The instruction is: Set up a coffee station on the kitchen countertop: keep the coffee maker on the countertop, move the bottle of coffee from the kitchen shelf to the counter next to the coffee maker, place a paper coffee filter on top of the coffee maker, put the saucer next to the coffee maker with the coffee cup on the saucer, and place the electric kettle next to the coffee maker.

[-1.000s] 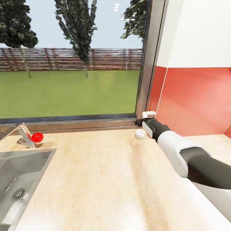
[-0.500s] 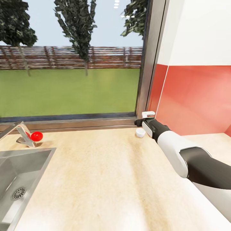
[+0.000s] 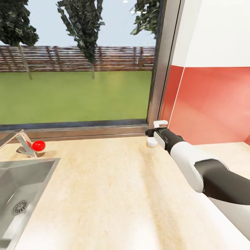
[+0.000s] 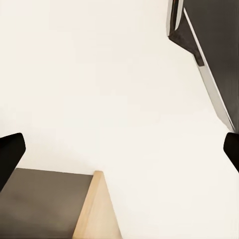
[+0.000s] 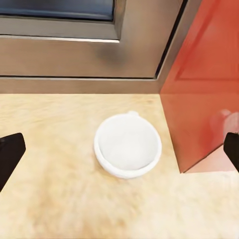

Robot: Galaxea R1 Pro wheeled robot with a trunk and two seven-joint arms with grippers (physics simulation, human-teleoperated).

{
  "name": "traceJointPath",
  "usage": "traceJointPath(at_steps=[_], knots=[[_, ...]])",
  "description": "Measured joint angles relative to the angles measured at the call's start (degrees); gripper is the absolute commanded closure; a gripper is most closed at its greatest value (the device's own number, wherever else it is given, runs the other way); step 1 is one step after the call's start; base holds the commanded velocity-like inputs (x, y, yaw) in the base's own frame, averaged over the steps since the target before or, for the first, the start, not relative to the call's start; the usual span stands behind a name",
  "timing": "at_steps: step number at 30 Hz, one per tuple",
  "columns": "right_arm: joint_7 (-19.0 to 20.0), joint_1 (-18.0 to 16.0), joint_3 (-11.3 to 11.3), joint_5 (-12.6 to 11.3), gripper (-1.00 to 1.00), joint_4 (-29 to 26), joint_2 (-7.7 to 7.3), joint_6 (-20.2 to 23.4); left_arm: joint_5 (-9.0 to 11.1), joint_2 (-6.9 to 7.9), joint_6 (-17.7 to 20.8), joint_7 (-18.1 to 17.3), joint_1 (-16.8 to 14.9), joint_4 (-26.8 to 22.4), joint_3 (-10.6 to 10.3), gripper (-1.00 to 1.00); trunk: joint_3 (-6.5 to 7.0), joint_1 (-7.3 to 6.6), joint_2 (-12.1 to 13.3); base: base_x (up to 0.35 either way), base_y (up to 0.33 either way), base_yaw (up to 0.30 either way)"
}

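A small white coffee cup point(image 3: 151, 141) stands upright on the beige countertop point(image 3: 114, 187), at the back by the window corner. My right gripper point(image 3: 151, 133) reaches out to it and hovers just above and behind it. In the right wrist view the cup point(image 5: 128, 146) sits centred between the spread black fingertips point(image 5: 10, 155) of the right gripper point(image 5: 119, 152), which is open and empty. My left gripper point(image 4: 120, 152) is open too, facing a white surface with nothing between its fingers.
A steel sink point(image 3: 21, 194) is set into the counter at the left, with a faucet point(image 3: 19, 142) and a red knob point(image 3: 38, 144) behind it. The window frame point(image 3: 80, 131) runs along the back. A red wall panel point(image 3: 211, 104) closes the right side, right beside the cup.
The whole picture has shifted upward a little, so the camera has moved. The cup now shows closer beneath the right gripper's tip. The arm keeps its pose.
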Motion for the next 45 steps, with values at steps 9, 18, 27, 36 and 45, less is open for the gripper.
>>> traceJointPath(at_steps=[9, 18, 27, 36, 45], knots=[[0.0, 0.0, 0.0, 0.0, -1.0, 0.0, 0.0, 0.0, 0.0, 0.0, -0.05, 0.0, 0.01, -0.05, 0.0, -1.0, -0.83, -0.01, 0.0, 0.104, 0.029, 0.0], [0.0, 0.0, 0.0, 0.0, -1.0, 0.0, 0.0, 0.0, 0.0, 0.04, -0.27, 0.0, 0.01, -0.06, 0.0, -1.0, -1.66, 0.0, 0.0, 0.012, 0.004, 0.0], [-0.08, 0.0, 0.0, 0.0, -1.0, 0.0, 0.0, 0.0, 0.0, 0.09, -0.28, 0.0, 0.01, -0.06, 0.0, -1.0, -2.49, 0.0, 0.0, 0.0, 0.0, 0.0], [-0.09, 0.0, 0.0, 0.0, -1.0, 0.0, 0.0, 0.0, 0.0, 0.09, -0.26, 0.0, 0.0, -0.05, 0.0, -1.0, -3.32, 0.0, -0.01, 0.0, 0.0, 0.0], [-0.09, 0.0, 0.0, 0.0, -1.0, 0.0, 0.0, 0.0, 0.0, 0.09, -0.2, 0.0, 0.0, 0.01, 0.0, -1.0, -4.15, 0.0, -0.01, 0.0, 0.0, 0.01]])
